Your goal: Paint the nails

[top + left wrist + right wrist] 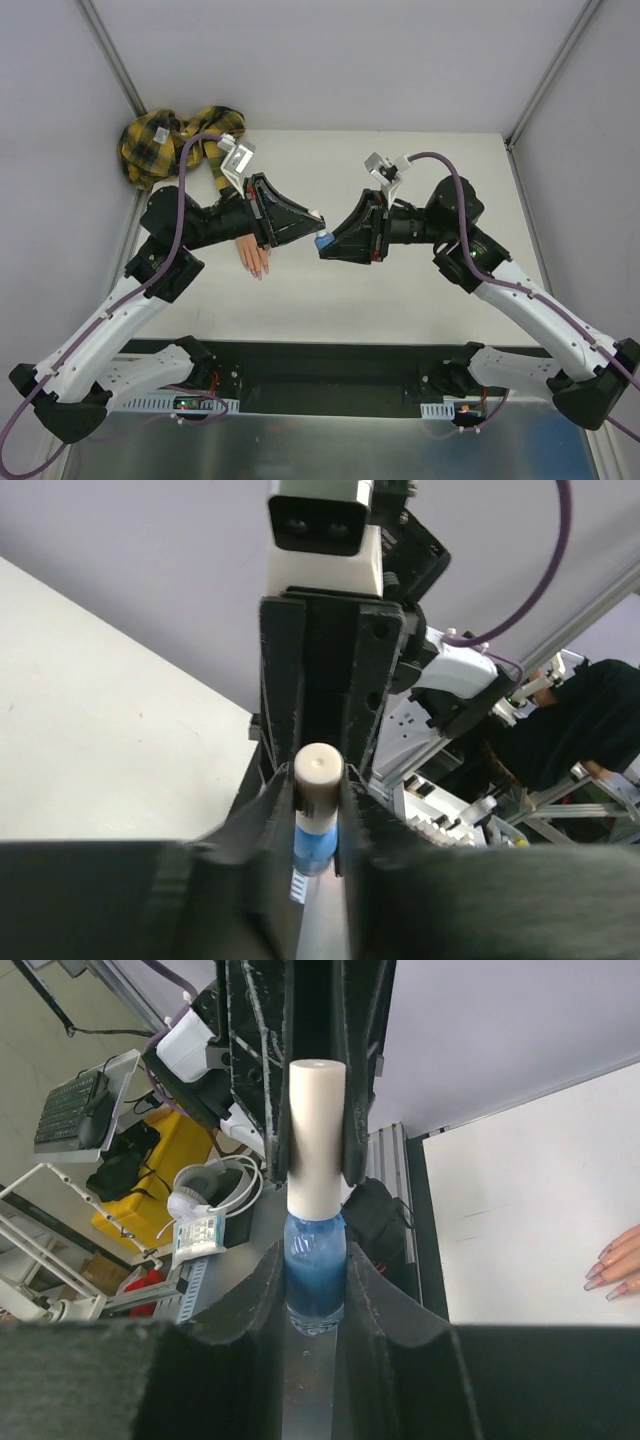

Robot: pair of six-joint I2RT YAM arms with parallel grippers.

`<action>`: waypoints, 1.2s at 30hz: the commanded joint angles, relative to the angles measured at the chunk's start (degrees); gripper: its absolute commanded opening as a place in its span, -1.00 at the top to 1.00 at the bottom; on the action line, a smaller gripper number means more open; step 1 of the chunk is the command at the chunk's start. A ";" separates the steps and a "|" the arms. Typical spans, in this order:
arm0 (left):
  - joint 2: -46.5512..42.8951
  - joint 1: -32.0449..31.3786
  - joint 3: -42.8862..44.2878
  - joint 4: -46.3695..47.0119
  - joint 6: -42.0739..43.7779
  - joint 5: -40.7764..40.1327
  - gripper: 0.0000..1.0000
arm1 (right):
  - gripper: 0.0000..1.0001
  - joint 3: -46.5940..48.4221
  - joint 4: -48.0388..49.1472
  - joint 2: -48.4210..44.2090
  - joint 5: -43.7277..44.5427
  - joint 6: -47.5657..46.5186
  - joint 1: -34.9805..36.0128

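Above the table's middle, my right gripper [322, 246] [316, 1278] is shut on a small blue bottle [326, 241] [316, 1265]. My left gripper [317, 219] [318, 798] meets it head-on, its jaws shut on the bottle's white cap [319, 772] [316, 1130]. The bottle's blue body [313, 842] shows below the cap in the left wrist view. The mannequin hand [253, 255] lies flat under my left arm, fingers toward the near edge. Its pinkish nails [259, 270] [606, 1269] show at the fingertips, apart from both grippers.
The yellow-black plaid sleeve [165, 142] is bunched in the back left corner against the wall. Grey walls with metal posts [112, 55] close in the table [440, 290] on three sides. A dark base rail [320, 370] runs along the near edge.
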 commanded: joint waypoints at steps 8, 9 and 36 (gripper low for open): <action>-0.46 -0.18 3.10 -9.77 2.76 -15.74 1.00 | 0.99 11.65 -21.34 2.70 107.13 -36.15 31.52; -0.46 -0.18 2.83 -11.43 2.14 -18.65 1.00 | 1.00 12.10 -18.96 4.30 112.00 -39.35 32.71; -1.87 1.58 4.24 -7.42 5.92 -0.68 -0.75 | 1.00 3.15 -10.60 -2.63 2.83 -14.25 4.95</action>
